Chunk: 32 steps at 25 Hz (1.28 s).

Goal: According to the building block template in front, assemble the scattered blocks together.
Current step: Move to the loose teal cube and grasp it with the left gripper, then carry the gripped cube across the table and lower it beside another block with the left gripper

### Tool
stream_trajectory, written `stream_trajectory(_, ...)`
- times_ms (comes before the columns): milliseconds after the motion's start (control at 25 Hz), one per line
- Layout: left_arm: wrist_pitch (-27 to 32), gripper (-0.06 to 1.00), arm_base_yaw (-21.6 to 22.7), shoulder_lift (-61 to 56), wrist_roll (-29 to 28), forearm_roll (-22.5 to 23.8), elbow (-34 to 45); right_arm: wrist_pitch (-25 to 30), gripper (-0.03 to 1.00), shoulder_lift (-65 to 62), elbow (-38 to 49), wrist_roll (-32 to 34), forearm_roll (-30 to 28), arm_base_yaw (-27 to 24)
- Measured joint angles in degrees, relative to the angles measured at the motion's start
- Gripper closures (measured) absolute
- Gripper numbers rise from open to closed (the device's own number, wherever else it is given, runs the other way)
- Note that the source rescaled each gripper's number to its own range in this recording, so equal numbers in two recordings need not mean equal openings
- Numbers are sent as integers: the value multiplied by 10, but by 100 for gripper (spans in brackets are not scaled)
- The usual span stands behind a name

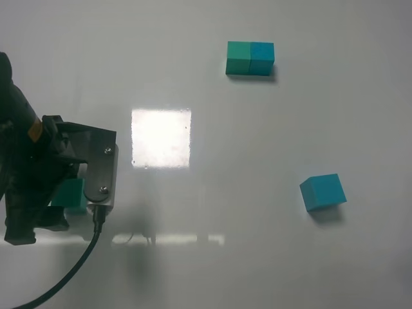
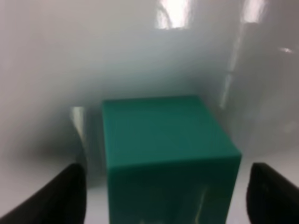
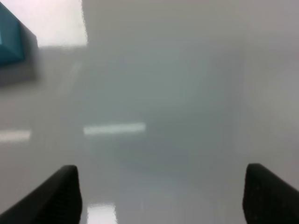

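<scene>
teal-green cube [image 2: 159,135], on the left of the table [image 1: 193,277] between the parted jaws of the left gripper [image 2: 168,198], looks light, rigid and matte, best pinched on two opposite sides, while the right gripper [image 3: 161,196] hangs parted and empty, cyan-blue cube [image 1: 323,192] well apart.

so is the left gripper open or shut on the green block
Open. The left gripper has fingertips wide apart either side of the green block, a gap at each.
</scene>
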<state>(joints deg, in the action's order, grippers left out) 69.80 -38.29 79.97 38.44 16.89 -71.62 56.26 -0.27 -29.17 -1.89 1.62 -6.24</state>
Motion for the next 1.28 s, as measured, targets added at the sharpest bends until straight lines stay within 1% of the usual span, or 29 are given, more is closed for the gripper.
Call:
stream_trajectory(120,1,91,0,0,0,5,0,0,30,0,0,0,0,0)
stream_trajectory(160,1,94,0,0,0,6,-1,0,30,0,0,0,0,0)
stream_trajectory(320,2,94,-5,0,0,10,-1,0,30,0,0,0,0,0)
stream_trajectory(480,-7,94,-44,1,0,35,-12,0,30,0,0,0,0,0)
stream_trajectory(600,-34,94,-84,4,-2,49,-43,0,30,0,0,0,0,0)
stream_trajectory(680,-42,94,-103,16,-8,63,-72,0,30,0,0,0,0,0)
stream_trajectory(880,-49,94,-138,84,-26,123,-145,0,30,0,0,0,0,0)
stream_trajectory(1080,-56,94,-169,163,-47,136,-209,0,30,0,0,-6,0,0)
stream_trajectory(1280,-61,94,-189,202,-56,149,-238,0,30,0,0,-13,1,0)
